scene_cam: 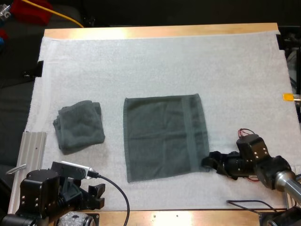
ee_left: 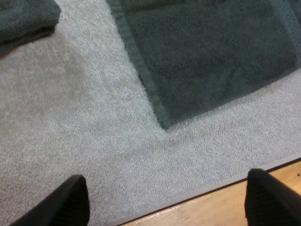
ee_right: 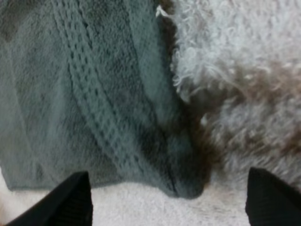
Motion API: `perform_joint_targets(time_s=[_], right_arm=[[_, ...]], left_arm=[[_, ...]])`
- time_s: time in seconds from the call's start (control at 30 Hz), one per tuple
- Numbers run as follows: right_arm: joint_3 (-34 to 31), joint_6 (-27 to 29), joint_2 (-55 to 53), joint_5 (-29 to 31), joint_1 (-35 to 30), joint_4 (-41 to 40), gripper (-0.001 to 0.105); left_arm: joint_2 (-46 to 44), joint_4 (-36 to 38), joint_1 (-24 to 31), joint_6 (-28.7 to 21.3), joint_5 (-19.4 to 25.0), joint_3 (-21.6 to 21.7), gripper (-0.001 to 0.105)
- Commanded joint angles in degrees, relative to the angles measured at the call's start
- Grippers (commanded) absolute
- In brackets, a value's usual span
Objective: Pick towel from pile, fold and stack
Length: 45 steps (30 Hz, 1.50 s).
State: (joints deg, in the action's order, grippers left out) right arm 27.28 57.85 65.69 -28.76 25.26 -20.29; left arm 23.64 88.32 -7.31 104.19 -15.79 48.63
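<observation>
A dark grey-green towel (scene_cam: 164, 136) lies spread flat in the middle of the white mat. A second towel (scene_cam: 80, 125), loosely folded into a lump, sits to its left. My right gripper (scene_cam: 207, 162) is low at the flat towel's near right corner. Its fingers stand wide apart and open, with that corner (ee_right: 183, 181) lying between them on the mat; the right gripper (ee_right: 169, 197) presses on nothing. My left gripper (scene_cam: 96, 192) hovers at the mat's near edge, open (ee_left: 167, 200), facing the flat towel's near left corner (ee_left: 164, 122). The lumped towel (ee_left: 23, 19) lies farther off.
The white mat (scene_cam: 155, 66) covers most of the wooden table (scene_cam: 160, 31). A ribbed metal block (scene_cam: 32, 148) lies at the mat's near left edge. The table's near wooden edge (ee_left: 235, 205) runs just under my left gripper.
</observation>
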Motion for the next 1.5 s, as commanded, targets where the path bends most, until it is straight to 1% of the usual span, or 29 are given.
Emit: perform_joint_targets(time_s=[0.0,0.13,0.3,0.5,0.7,0.77,0.83,0.97,1.0,1.17,1.23,1.3,1.33,1.4,1.47], right_arm=[[-0.3,-0.2,1.1,-1.6,-0.4,1.1,0.066],[-0.3,-1.8,3.2,-2.1,-0.4,2.9,0.066],[-0.3,-3.1,6.2,-4.5,-0.4,5.4,0.066],[-0.3,-3.3,9.0,-7.2,-0.4,5.4,0.066],[-0.7,-3.3,9.4,-7.5,-0.4,5.9,0.066],[-0.8,-3.3,9.4,-7.4,-0.4,5.7,0.064],[-0.8,-3.3,9.4,-7.2,-0.4,5.6,0.06],[-0.8,-3.3,9.4,-5.9,-0.4,5.6,0.047],[-0.8,-3.3,9.4,-5.5,-0.4,5.6,0.045],[-0.8,-3.3,9.4,-4.1,-0.4,5.4,0.045],[-0.8,-3.3,9.4,-3.7,-0.4,5.4,0.041],[-0.8,-3.3,9.4,-3.1,-0.4,5.4,0.029],[-0.8,-3.2,9.4,-2.9,-0.4,5.4,0.026],[-0.8,-2.6,9.4,-2.8,-0.4,5.4,0.015],[-0.8,-2.4,9.4,-2.8,-0.4,5.4,0.008]], left_arm=[[-0.4,0.5,-0.3,0.5,0.6,0.0,0.066],[-0.4,0.5,-0.3,0.5,0.6,0.0,0.066],[-0.4,0.5,-0.3,0.5,0.6,0.0,0.066],[-0.4,0.5,-0.3,0.5,0.6,0.0,0.066],[-0.4,0.5,-0.3,0.5,0.6,0.0,0.066],[-0.4,0.5,-0.3,0.5,0.6,0.0,0.066],[-0.4,0.5,-0.3,0.5,0.6,0.0,0.066],[-0.4,0.5,-0.3,0.5,0.6,0.0,0.066],[-0.4,0.5,-0.3,0.5,0.6,0.0,0.066],[-0.4,0.5,-0.3,0.5,0.6,0.0,0.066],[-0.4,0.5,-0.3,0.5,0.6,0.0,0.066],[-0.4,0.4,-0.3,0.5,0.6,0.0,0.066],[-0.4,0.3,-0.3,0.5,0.6,0.0,0.066],[-0.3,-0.1,-0.3,0.5,0.6,0.0,0.066],[-0.3,-0.7,-0.3,0.3,0.6,0.0,0.066]])
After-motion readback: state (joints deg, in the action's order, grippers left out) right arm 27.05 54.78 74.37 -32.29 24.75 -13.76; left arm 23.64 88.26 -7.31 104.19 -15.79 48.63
